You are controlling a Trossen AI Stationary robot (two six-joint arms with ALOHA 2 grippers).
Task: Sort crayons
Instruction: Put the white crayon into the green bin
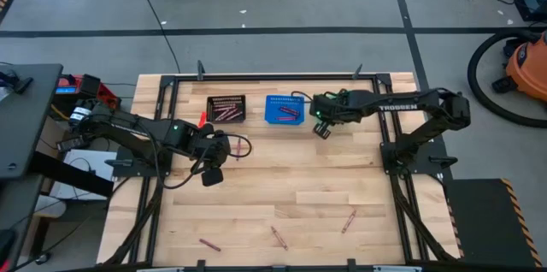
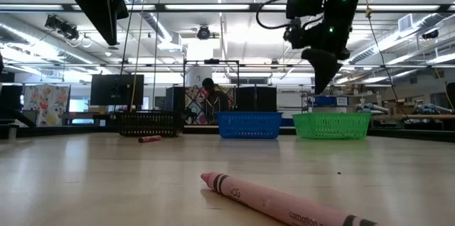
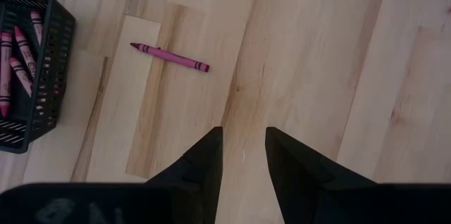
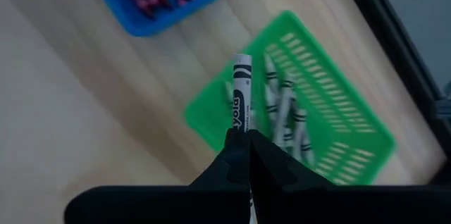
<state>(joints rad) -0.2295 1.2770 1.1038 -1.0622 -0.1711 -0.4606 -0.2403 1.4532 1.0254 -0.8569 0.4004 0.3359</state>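
My right gripper [image 4: 243,143] is shut on a pale grey crayon [image 4: 242,90], high over the green basket [image 4: 331,146], where several grey crayons lie. Beside it stands the blue basket [image 4: 141,16] with magenta crayons. In the high view this gripper [image 1: 322,129] hangs just right of the blue basket [image 1: 285,110]. My left gripper [image 3: 243,146] is open above bare wood, near a magenta crayon [image 3: 169,56] that lies flat on the table. The black basket [image 3: 42,62] holds red crayons. My right gripper pinches the grey crayon between the two fingertips. The crayon runs on along the line of the fingers and sticks out past them. The fingers slant down from above. The crayon is lifted clear, over the green basket's near rim.
Three loose crayons lie near the table's front edge [image 1: 209,245], [image 1: 277,236], [image 1: 349,221]. The pink one lies close to the low camera [image 2: 284,203], and a red one rests by the black basket [image 2: 149,139]. Black frame rails [image 1: 389,148] run along the table's sides.
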